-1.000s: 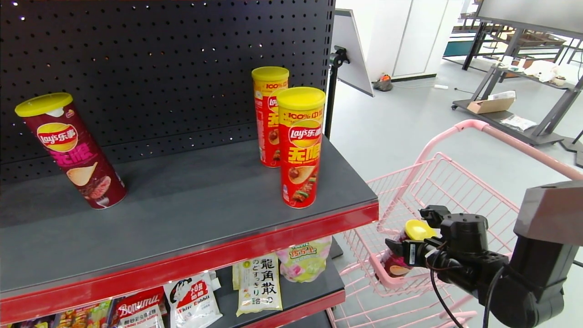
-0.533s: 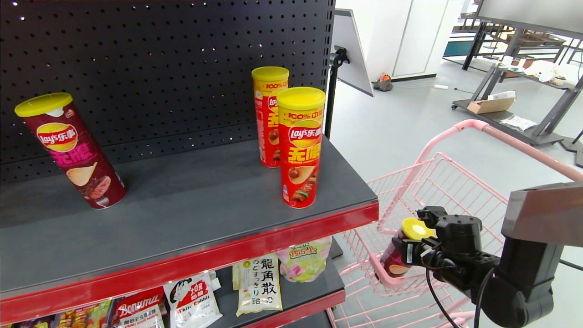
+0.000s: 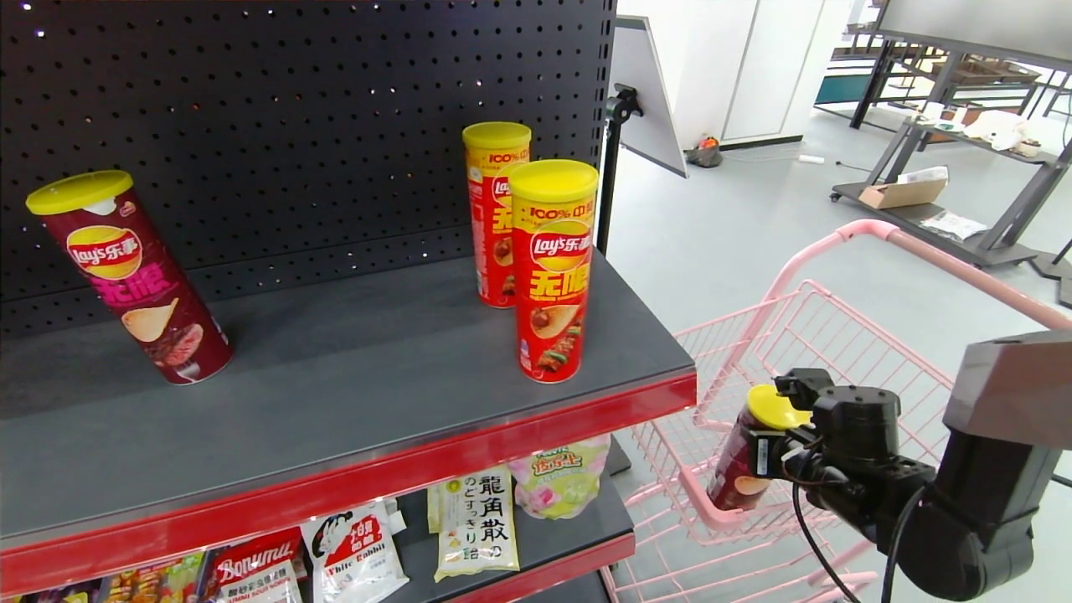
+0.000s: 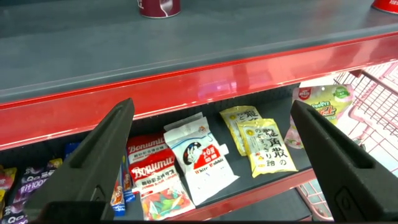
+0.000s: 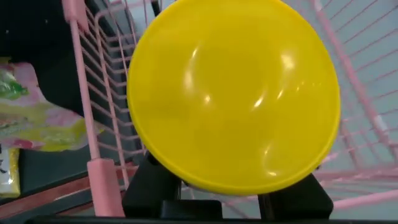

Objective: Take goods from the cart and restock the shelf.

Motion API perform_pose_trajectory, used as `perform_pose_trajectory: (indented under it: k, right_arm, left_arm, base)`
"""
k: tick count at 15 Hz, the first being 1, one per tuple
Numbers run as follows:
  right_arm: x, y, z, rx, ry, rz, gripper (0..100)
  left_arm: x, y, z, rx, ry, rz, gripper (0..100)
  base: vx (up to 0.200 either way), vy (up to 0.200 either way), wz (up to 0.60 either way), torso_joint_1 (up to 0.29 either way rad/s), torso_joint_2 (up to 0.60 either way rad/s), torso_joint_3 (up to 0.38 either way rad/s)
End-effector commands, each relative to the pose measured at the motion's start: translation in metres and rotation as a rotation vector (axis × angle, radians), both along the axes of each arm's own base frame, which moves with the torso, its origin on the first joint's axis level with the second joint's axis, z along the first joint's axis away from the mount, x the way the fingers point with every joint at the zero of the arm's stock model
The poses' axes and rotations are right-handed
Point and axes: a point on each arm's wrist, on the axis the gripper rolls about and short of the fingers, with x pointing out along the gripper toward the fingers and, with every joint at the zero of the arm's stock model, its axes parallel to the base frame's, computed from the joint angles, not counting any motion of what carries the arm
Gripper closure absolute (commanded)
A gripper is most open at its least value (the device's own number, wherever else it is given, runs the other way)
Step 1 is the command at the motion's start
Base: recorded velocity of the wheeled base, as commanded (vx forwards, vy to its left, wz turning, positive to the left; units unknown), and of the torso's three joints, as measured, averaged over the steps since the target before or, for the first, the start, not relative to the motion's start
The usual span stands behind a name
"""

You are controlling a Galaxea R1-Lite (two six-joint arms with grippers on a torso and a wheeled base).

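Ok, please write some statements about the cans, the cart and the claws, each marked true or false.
1. The right claw holds a yellow-lidded can. True.
2. The front red can and the back red can stand near the upper shelf's right end. True.
3. That yellow-lidded can rests on the upper shelf. False: it hangs by the pink cart.
4. The left claw is shut on a snack bag. False: it is open, empty, facing snack bags on the lower shelf.

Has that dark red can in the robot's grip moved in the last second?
Yes. The dark red can has risen slightly against the rim of the pink cart, with more of its body showing.
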Motion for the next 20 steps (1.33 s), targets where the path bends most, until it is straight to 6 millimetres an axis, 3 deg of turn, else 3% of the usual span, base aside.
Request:
perform_pose_trajectory:
  k: [1,4,6,7,8,10,11,12,14,16,18,20]
  right_arm:
    - [0.003,-0.022,0.063,-0.051,-0.219,-0.027,100]
    - [0.008,-0.047,0.124,-0.119,-0.395,-0.068,100]
    - [-0.006,-0.051,0.177,-0.125,-0.435,-0.080,100]
    - [-0.012,-0.051,0.188,-0.125,-0.438,-0.078,100]
    - [-0.041,-0.051,0.222,-0.125,-0.435,-0.072,100]
    - [-0.090,-0.050,0.251,-0.120,-0.431,-0.055,100]
    - [-0.103,-0.051,0.255,-0.124,-0.440,-0.069,100]
    - [-0.145,-0.055,0.255,-0.139,-0.453,-0.083,100]
    - [-0.197,-0.056,0.232,-0.112,-0.441,-0.003,100]
    - [-0.236,-0.059,0.211,-0.122,-0.443,-0.009,100]
    - [-0.263,-0.062,0.200,-0.148,-0.350,-0.048,100]
    - [-0.274,-0.062,0.194,-0.162,-0.358,-0.044,100]
  left_arm:
    - [0.000,0.000,0.000,0.000,0.001,0.000,0]
    - [0.000,0.000,0.000,0.000,0.001,0.000,0]
    - [0.000,0.000,0.000,0.000,0.001,-0.003,0]
    - [0.000,0.000,0.000,0.000,0.001,-0.003,0]
    - [0.000,0.000,0.000,0.000,0.001,-0.003,0]
    - [0.000,0.000,0.000,0.000,0.001,-0.003,0]
    - [0.000,0.000,0.000,0.000,0.001,-0.003,0]
    - [0.000,0.000,0.000,0.000,0.001,-0.003,0]
    - [0.000,0.000,0.000,0.000,0.001,-0.003,0]
    - [0.000,0.000,0.000,0.001,0.001,-0.003,0]
    - [0.000,0.000,0.000,0.000,0.001,-0.004,0]
    - [0.000,0.000,0.000,0.000,0.001,-0.003,0]
  base:
    - [0.000,0.000,0.00,0.000,0.00,0.000]
    - [0.000,0.000,0.00,0.000,0.00,0.000]
    - [0.000,0.000,0.00,0.000,0.00,0.000]
    - [0.000,0.000,0.00,0.000,0.00,0.000]
    - [0.000,0.000,0.00,0.000,0.00,0.000]
    - [0.000,0.000,0.00,0.000,0.00,0.000]
    - [0.000,0.000,0.00,0.000,0.00,0.000]
    - [0.000,0.000,0.00,0.000,0.00,0.000]
    - [0.000,0.000,0.00,0.000,0.00,0.000]
    - [0.000,0.000,0.00,0.000,0.00,0.000]
    - [0.000,0.000,0.00,0.000,0.00,0.000]
    - [0.000,0.000,0.00,0.000,0.00,0.000]
